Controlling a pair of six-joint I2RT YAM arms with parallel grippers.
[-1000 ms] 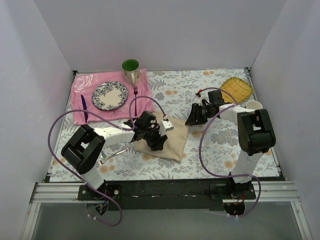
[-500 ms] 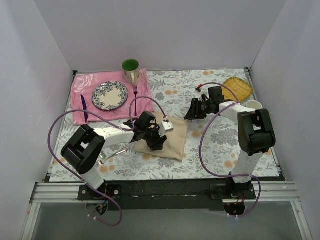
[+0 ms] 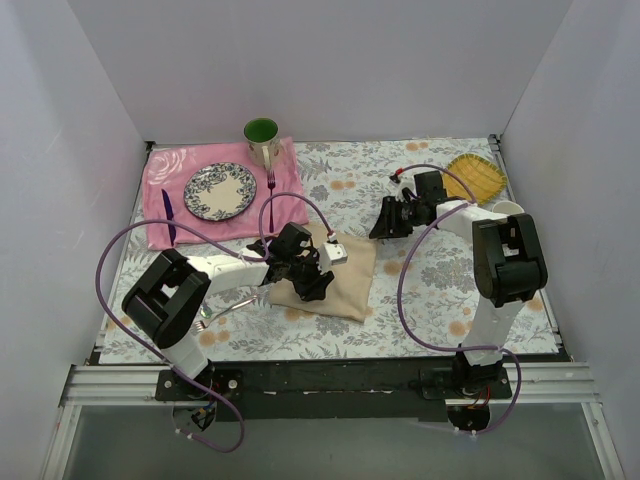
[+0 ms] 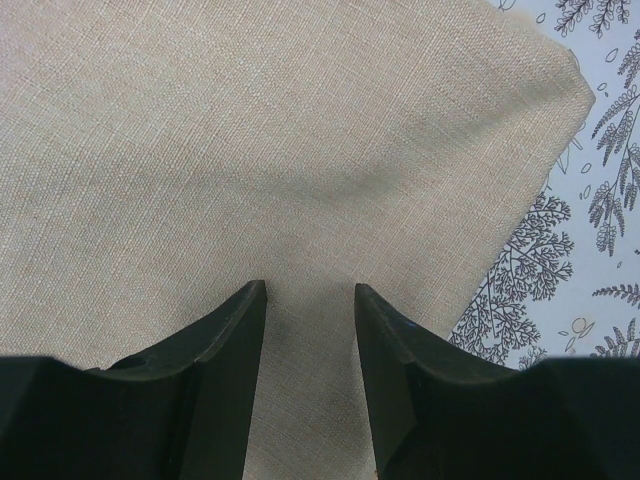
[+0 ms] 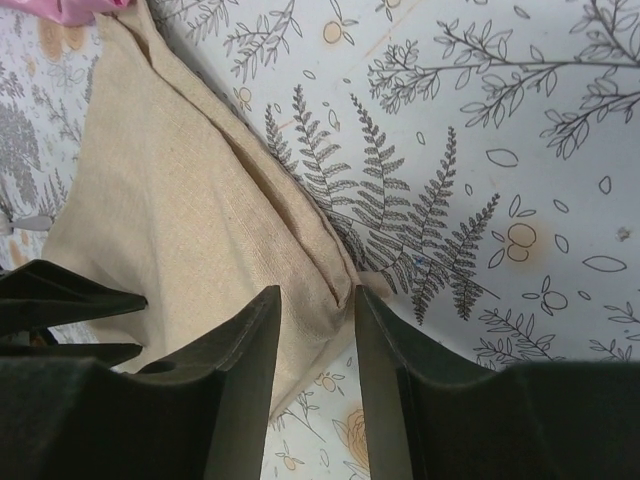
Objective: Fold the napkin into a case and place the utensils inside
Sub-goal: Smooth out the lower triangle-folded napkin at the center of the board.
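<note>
The beige napkin [image 3: 350, 285] lies folded on the floral tablecloth, with a layered edge [image 5: 300, 235] showing in the right wrist view. My left gripper [image 3: 306, 281] rests low over the middle of the napkin [image 4: 300, 150]. Its fingers are open, with only flat cloth showing in the gap [image 4: 310, 292]. My right gripper [image 3: 385, 226] hovers open just past the napkin's far right corner, which sits in line with its gap [image 5: 315, 292]. Pale metal utensils [image 3: 218, 311] lie on the table by my left forearm, partly hidden by it.
A pink mat [image 3: 165, 175] at the back left carries a patterned plate [image 3: 219, 190], a purple fork [image 3: 270, 185] and a dark purple utensil [image 3: 167, 212]. A green mug [image 3: 262, 135] stands on the mat's back right corner. A yellow dish [image 3: 474, 176] and a white cup [image 3: 508, 210] sit at the back right.
My right gripper has drawn slightly back and away from the napkin's right corner. The left arm has stayed on the napkin.
</note>
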